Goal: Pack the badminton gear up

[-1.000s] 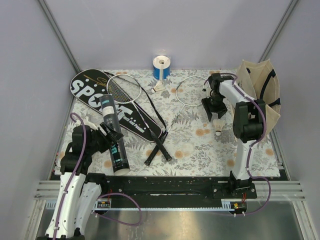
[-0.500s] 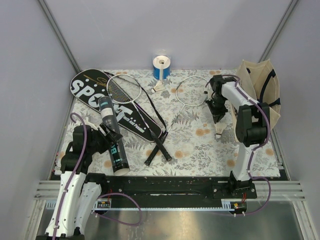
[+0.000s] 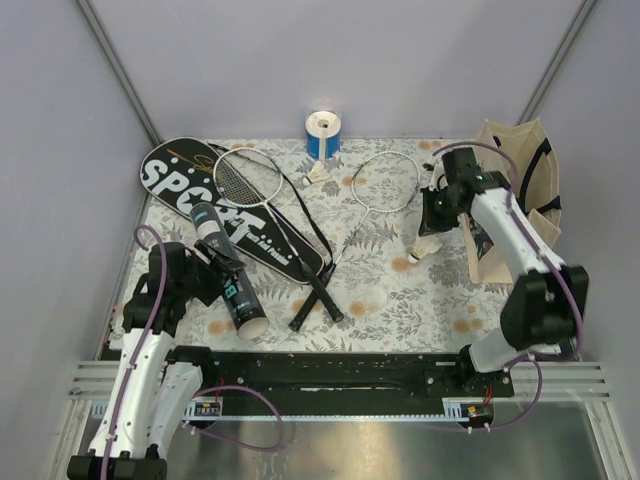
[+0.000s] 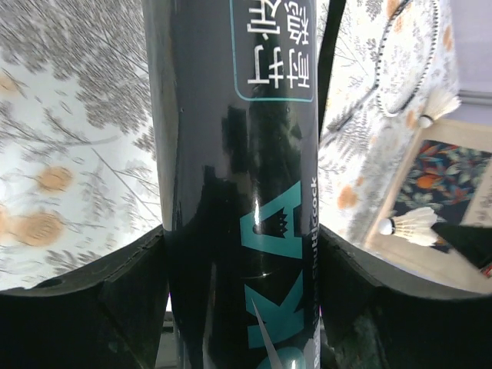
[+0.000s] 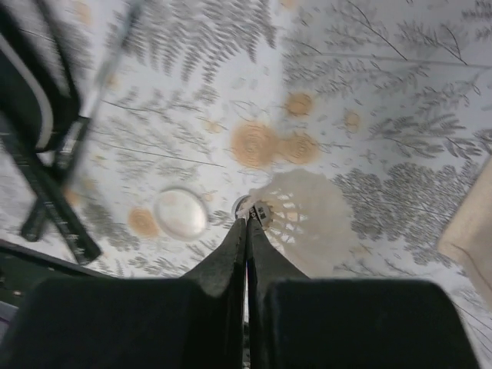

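Pinching the shuttlecock (image 3: pixel 424 246), the right fingers (image 5: pixel 231 257) have now snapped shut

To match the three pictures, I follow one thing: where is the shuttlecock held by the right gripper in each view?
Top external: shuttlecock right of centre, below the right gripper.
Left wrist: shuttlecock at far right, past the black tube.
Right wrist: shuttlecock at centre, at the closed fingertips.
Shared landmark: beige bag, on the right in every view.
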Available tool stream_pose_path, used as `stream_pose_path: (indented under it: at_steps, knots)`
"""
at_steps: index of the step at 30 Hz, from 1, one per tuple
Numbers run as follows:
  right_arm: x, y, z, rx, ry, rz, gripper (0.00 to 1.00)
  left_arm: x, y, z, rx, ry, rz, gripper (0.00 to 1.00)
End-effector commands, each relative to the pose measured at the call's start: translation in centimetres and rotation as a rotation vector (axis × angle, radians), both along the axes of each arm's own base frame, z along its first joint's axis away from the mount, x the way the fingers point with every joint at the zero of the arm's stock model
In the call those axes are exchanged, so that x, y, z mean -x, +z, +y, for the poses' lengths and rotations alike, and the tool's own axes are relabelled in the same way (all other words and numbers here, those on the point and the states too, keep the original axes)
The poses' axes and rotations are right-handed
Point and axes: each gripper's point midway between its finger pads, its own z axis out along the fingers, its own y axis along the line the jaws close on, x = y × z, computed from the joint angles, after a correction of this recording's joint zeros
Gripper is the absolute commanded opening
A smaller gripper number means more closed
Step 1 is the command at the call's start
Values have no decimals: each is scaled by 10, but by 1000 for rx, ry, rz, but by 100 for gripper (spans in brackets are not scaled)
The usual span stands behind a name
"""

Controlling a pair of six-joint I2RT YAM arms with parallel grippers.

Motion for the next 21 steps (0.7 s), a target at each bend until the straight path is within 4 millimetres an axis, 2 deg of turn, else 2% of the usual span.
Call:
stream_pose_path:
  at_steps: [1, 3, 5, 6, 8, 13, 21]
  knots:
    - [-9, 78, 43, -330, -46, -350, 0, -27, 42, -25, 273, 68, -40, 28]
    - [0, 101, 55, -414, -18, -489, 0, -32, 39, -25, 321, 125, 19, 26]
    - [12, 106, 61, -453, -3, -594, 0, -31, 32, -18, 312, 206, 104, 24]
    - [17, 125, 66, -490, 17, -697, 0, -31, 36, -13, 304, 254, 129, 23]
    - [36, 135, 77, -560, 51, -800, 0, -27, 34, -4, 273, 322, 191, 21]
    - [74, 162, 102, -718, 131, -1061, 0, -31, 34, 6, 310, 451, 195, 20]
    - [116, 202, 152, -696, 346, -1315, 0, -16, 8, 18, 327, 603, 277, 20]
